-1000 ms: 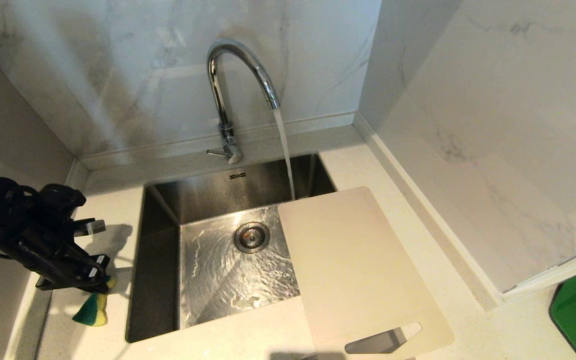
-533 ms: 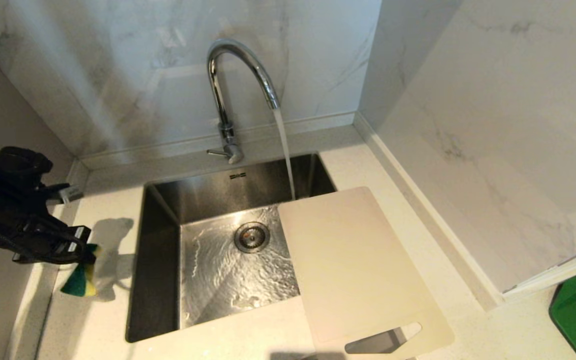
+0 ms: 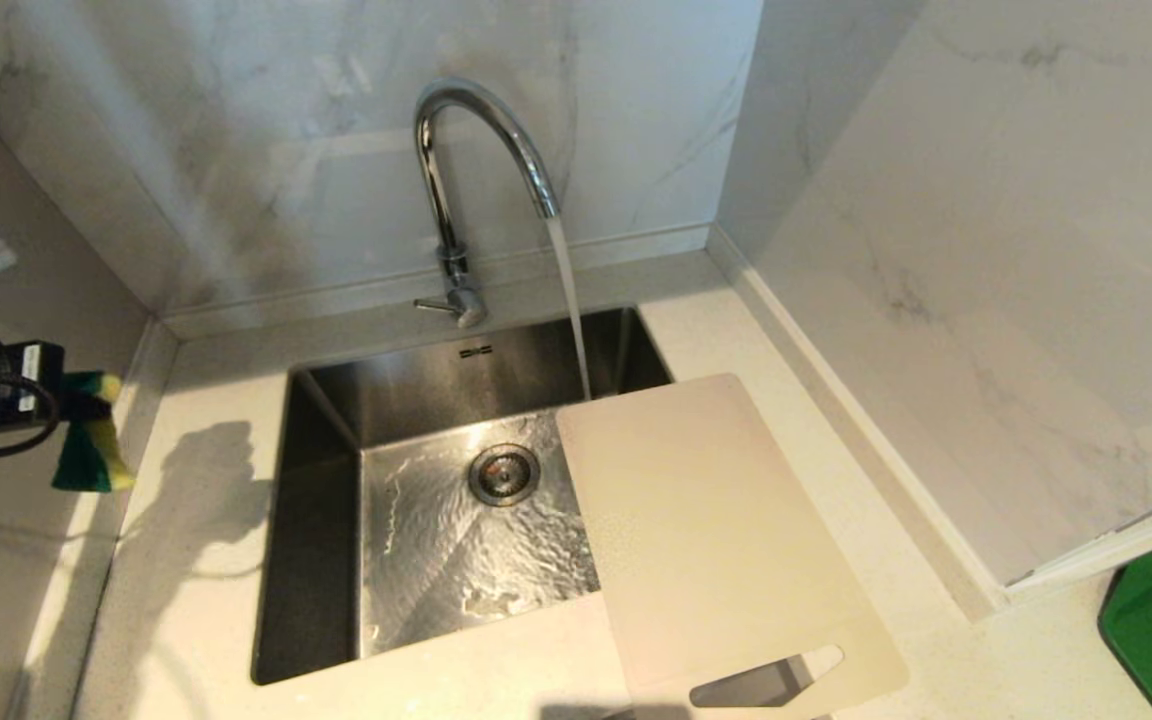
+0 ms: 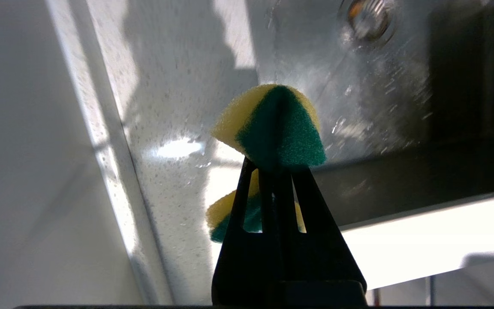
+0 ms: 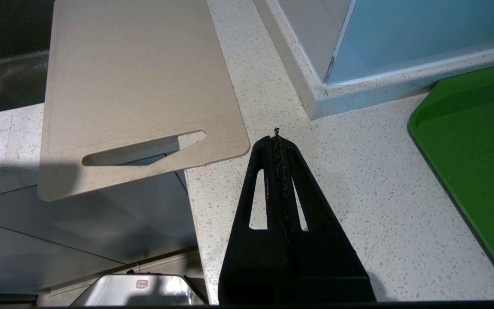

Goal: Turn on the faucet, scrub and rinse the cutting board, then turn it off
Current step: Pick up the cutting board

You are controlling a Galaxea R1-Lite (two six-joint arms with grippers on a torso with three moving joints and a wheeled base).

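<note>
Countertop [image 3: 196, 600] left edge: left jaws pinch sponge [image 3: 91, 440].

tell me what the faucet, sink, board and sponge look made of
Faucet: polished chrome-look metal, mirror-bright with reflections.
Sink: brushed stainless steel, judging by its dull grey sheen.
Board: probably plastic, thin, cream, matte, with a moulded handle slot.
Sponge: soft yellow foam with a coarse green scouring layer, pinched and folded in the left claw.
</note>
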